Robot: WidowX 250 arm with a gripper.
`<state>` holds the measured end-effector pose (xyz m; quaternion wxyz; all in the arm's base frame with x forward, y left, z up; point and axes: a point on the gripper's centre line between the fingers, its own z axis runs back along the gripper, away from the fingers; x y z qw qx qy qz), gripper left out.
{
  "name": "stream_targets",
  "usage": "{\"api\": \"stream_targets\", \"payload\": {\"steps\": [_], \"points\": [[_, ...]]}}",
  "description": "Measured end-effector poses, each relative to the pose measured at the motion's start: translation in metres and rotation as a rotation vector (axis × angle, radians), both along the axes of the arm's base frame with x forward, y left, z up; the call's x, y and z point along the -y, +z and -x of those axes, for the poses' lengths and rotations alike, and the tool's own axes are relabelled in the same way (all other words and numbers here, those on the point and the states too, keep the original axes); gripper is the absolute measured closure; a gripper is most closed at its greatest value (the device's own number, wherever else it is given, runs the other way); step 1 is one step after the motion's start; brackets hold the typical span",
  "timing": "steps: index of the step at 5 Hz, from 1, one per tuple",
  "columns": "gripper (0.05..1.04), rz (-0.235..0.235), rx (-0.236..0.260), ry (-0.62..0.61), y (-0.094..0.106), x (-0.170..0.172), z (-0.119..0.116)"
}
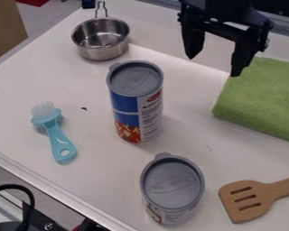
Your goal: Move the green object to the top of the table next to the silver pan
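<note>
Nearest the camera on the white table [104, 176], a canister with a grey plastic lid [172, 185] stands upright, and a slotted wooden spatula [249, 200] lies close beside it, its handle running out at the right edge of the view. Farther back on the left lies a light-blue scrub brush [55, 135], bristles pointing away from the camera, with a small dark crumb [84, 108] near it. Between the brush and the folded green towel [261, 101] stands a taller blue, white and red canister [135, 106], also grey-lidded. The towel lies at the right side of the table, well apart from the silver pan [101, 40]. Just beside the towel's far left corner hangs the black gripper [214, 66], released, its two fingers spread wide; whether one touches the cloth, I cannot tell. Farthest back on the left sits the pan, its wire handle pointing away.
</note>
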<state>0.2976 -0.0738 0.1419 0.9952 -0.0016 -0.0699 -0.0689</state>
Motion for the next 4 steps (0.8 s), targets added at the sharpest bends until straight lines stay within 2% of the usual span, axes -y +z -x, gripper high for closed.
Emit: {"api": "stream_targets", "payload": {"steps": [1, 2, 3, 4], "points": [[0.084, -0.007, -0.03, 0.006, -0.009, 0.0, 0.002], [0.084, -0.015, -0.029, 0.046, -0.019, 0.008, -0.016], [0.084, -0.024, -0.003, 0.078, -0.029, 0.021, -0.038], [0.133, -0.002, 0.018, 0.1, -0.04, 0.032, -0.059]]}}
